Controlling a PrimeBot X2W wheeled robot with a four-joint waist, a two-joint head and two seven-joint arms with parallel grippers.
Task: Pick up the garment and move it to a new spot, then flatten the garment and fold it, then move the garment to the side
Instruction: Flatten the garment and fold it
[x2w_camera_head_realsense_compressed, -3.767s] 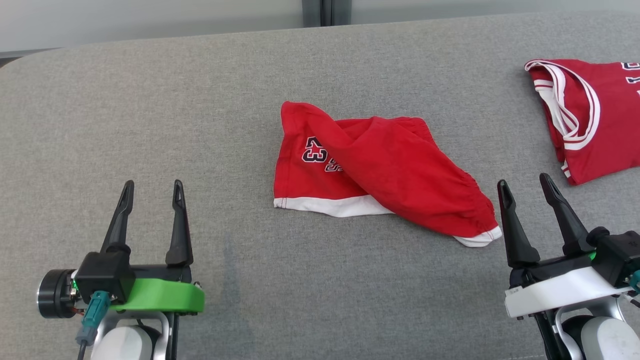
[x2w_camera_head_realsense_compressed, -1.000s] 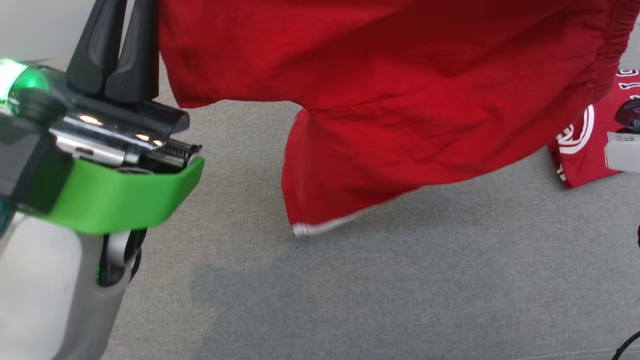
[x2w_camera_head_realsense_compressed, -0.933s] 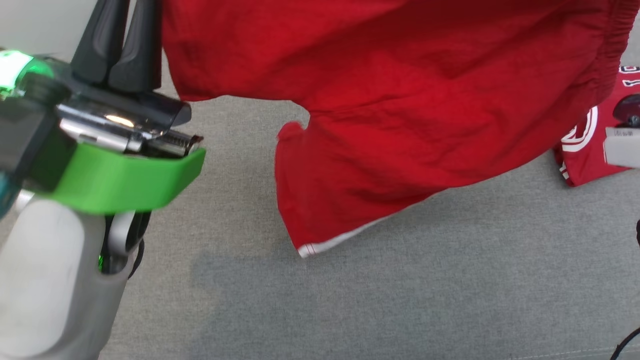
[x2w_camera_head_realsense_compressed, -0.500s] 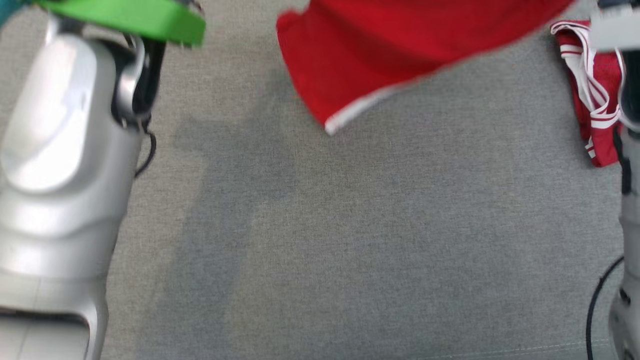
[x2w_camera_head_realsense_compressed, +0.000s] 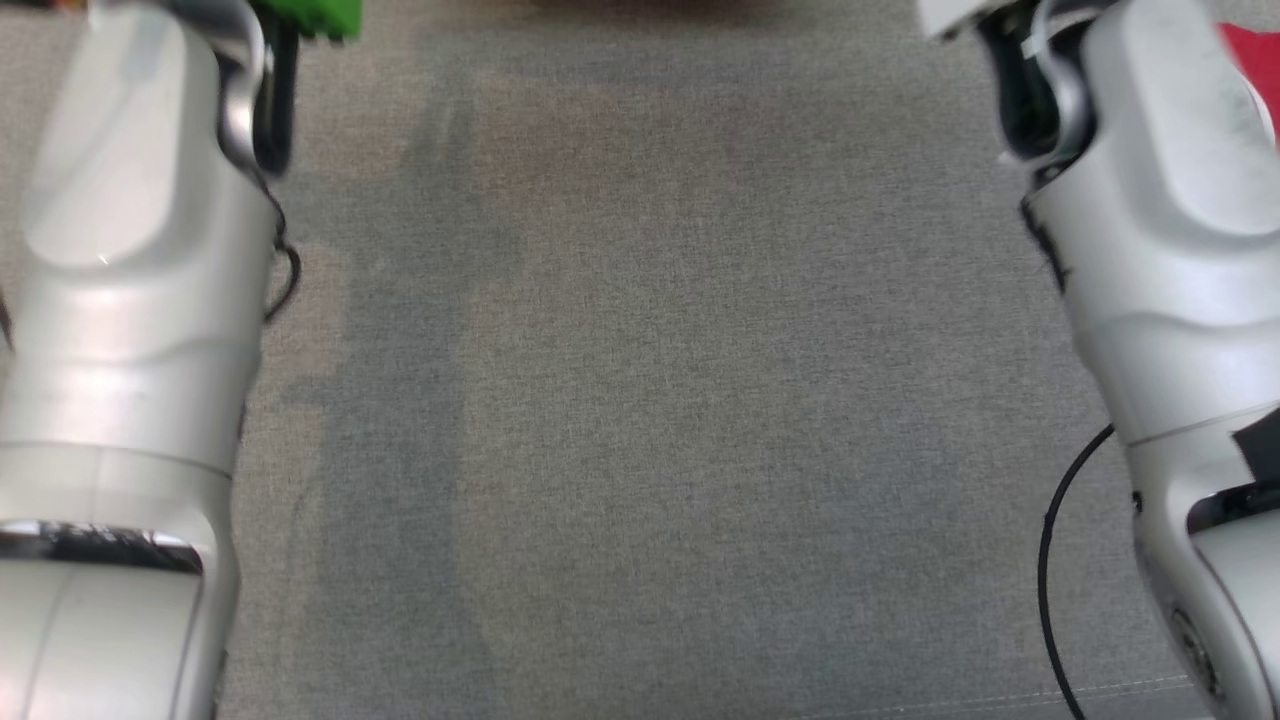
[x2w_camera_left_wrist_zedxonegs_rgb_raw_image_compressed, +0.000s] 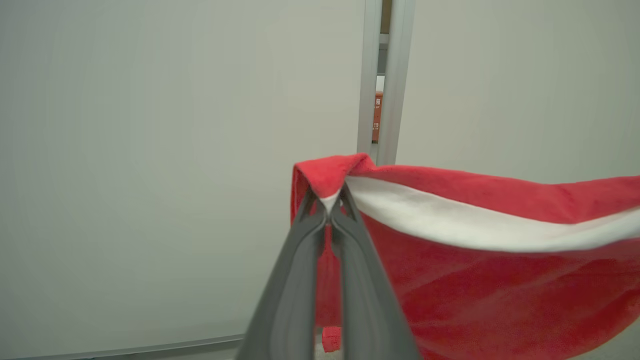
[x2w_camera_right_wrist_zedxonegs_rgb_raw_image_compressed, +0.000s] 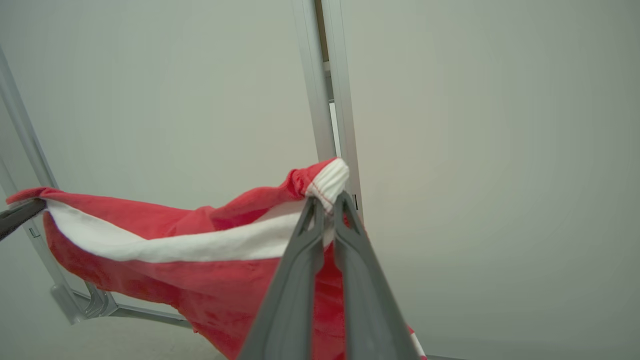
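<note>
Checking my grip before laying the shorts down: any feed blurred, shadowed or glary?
Head view: smeared, broad soft shadows on the grey woven fabric surface, no glare. Left wrist view: flat even light; the left hand is out of focus, the red fabric shorts with white trim fuzzy. Right wrist view: same softness on the right hand; the grey metal wall posts lean from wide-angle distortion.

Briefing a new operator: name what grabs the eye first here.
The red garment hangs stretched midair, its white band pinched at one end by the left gripper and at the other by the right gripper, jaws shut. In the head view, two pale forearms flank the grey surface.
</note>
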